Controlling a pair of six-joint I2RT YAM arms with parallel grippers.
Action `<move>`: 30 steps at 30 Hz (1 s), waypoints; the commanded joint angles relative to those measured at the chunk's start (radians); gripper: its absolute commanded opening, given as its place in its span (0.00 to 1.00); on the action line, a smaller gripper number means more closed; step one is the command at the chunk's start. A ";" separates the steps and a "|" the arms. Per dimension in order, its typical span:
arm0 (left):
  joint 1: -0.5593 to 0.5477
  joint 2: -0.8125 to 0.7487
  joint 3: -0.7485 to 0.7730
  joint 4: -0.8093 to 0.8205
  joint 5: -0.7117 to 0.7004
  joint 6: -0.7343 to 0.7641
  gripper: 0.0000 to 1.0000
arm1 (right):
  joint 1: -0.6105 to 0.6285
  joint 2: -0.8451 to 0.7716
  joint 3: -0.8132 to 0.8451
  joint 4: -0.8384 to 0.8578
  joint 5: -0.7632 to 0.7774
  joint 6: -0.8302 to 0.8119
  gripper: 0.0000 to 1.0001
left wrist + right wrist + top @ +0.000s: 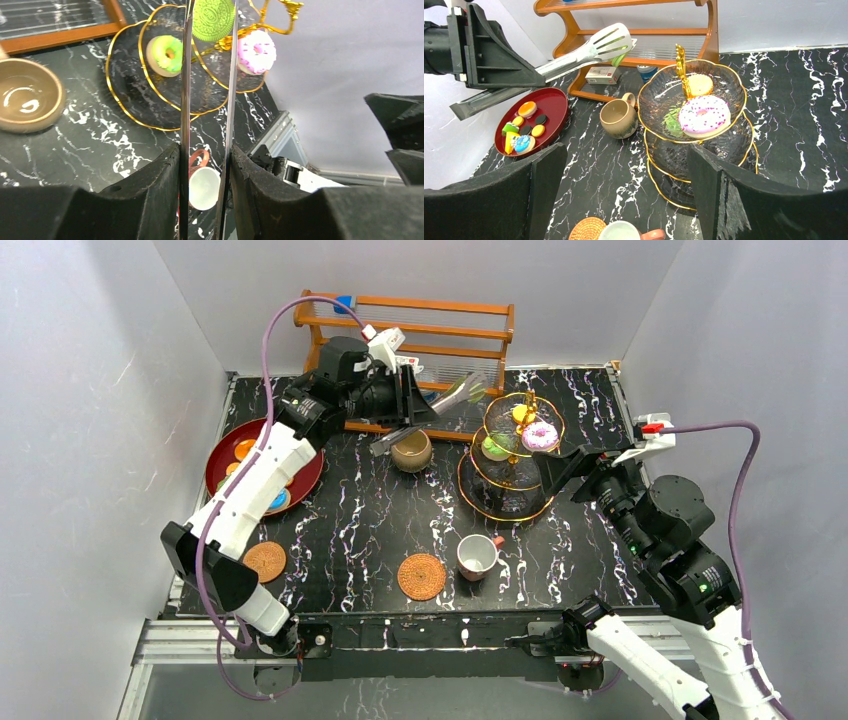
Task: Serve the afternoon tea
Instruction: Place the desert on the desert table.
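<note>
My left gripper [400, 408] [206, 150] is shut on metal tongs [185, 95], and the tongs pinch a green cookie [213, 19] [476, 392] in the air by the top tier of the gold-rimmed glass stand [508, 508]. On the stand lie a pink donut [540, 435] [704, 115], a green donut [166, 54] and a yellow pastry [700, 84]. A tan mug [411, 451] stands left of the stand. The white red-handled cup [477, 556] sits beside one woven coaster [421, 576]; another coaster [264, 561] lies at the left. My right gripper [565, 472] [624, 155] is open and empty beside the stand.
A red plate [225, 455] with several toy pastries sits at the far left under my left arm. A wooden rack [410, 328] with a small box and a can stands along the back wall. White walls close in both sides.
</note>
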 commanded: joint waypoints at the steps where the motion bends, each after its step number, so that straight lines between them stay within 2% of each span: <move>1: -0.036 -0.015 0.050 0.055 0.039 -0.028 0.32 | 0.004 0.002 0.036 0.024 0.010 0.001 0.99; 13: -0.088 0.010 0.008 0.083 0.039 -0.042 0.33 | 0.004 0.009 0.039 0.031 0.002 0.008 0.99; 30: -0.101 0.070 0.011 0.084 0.045 -0.029 0.44 | 0.004 0.009 0.042 0.035 0.005 0.004 0.99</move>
